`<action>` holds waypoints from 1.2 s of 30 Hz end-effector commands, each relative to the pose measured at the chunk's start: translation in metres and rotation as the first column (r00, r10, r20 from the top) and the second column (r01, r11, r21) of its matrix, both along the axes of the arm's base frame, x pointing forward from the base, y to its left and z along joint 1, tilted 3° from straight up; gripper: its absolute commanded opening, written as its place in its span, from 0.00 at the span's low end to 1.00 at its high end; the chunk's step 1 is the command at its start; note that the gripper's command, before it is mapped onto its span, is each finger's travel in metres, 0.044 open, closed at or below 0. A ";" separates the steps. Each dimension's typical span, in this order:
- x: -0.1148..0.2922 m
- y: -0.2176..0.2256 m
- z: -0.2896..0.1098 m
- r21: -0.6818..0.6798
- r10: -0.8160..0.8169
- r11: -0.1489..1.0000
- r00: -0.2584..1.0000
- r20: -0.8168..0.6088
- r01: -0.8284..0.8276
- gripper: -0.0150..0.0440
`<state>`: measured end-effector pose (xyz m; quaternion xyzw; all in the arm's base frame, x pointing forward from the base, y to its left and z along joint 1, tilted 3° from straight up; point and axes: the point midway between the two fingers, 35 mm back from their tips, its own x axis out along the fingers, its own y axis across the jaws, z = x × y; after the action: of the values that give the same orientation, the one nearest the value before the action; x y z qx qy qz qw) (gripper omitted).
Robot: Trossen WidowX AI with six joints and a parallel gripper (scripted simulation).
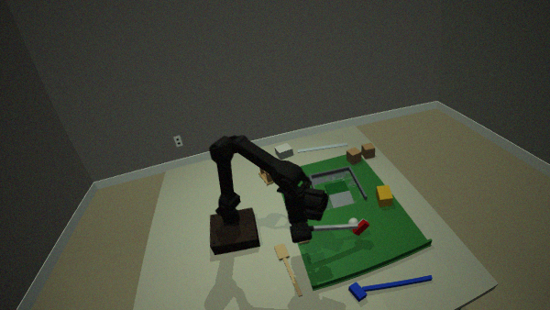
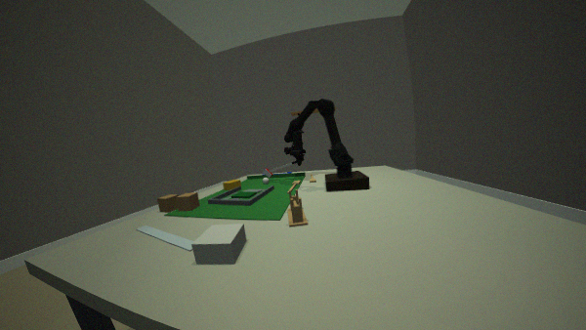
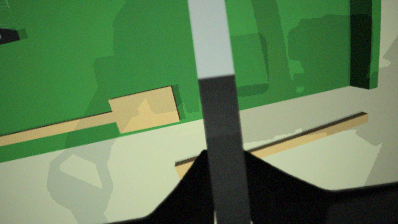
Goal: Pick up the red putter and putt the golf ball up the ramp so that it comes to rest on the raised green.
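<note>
My gripper (image 1: pixel 302 235) (image 2: pixel 299 162) (image 3: pixel 219 154) is shut on the red putter's dark grip, above the mat's left edge in the top view. The putter's pale shaft (image 1: pixel 331 227) (image 3: pixel 212 40) reaches out over the green mat (image 1: pixel 390 234) (image 2: pixel 264 213). Its red head (image 1: pixel 362 227) (image 2: pixel 268 172) appears raised, close to the white golf ball (image 1: pixel 353 221) (image 2: pixel 266 181), on the side away from the raised green; contact cannot be told. The raised green (image 1: pixel 336 186) (image 2: pixel 244 194) lies inside a grey border (image 1: pixel 358 184) (image 2: pixel 229 202), with the light grey ramp (image 1: pixel 342 199) on its near side.
A yellow block (image 1: pixel 384 195) (image 2: pixel 232 185) stands on the mat's right side. Brown blocks (image 1: pixel 353 156) (image 2: pixel 188 201) are at its far corner. A blue putter (image 1: pixel 396 283) and a tan mallet (image 1: pixel 281 251) lie near the front. A wooden stand (image 2: pixel 296 212) and white block (image 2: pixel 220 244) are beyond the mat.
</note>
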<state>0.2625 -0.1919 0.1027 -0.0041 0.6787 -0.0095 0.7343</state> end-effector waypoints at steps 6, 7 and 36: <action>0.000 0.000 -0.016 0.002 -0.005 1.000 1.000 -0.004 0.005 0.25; 0.001 0.000 -0.018 0.002 -0.005 1.000 1.000 -0.004 0.005 0.25; 0.000 -0.030 -0.026 -0.001 -0.005 1.000 1.000 -0.004 0.005 0.25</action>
<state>0.2611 -0.2120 0.0752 0.0013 0.6816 -0.0093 0.7317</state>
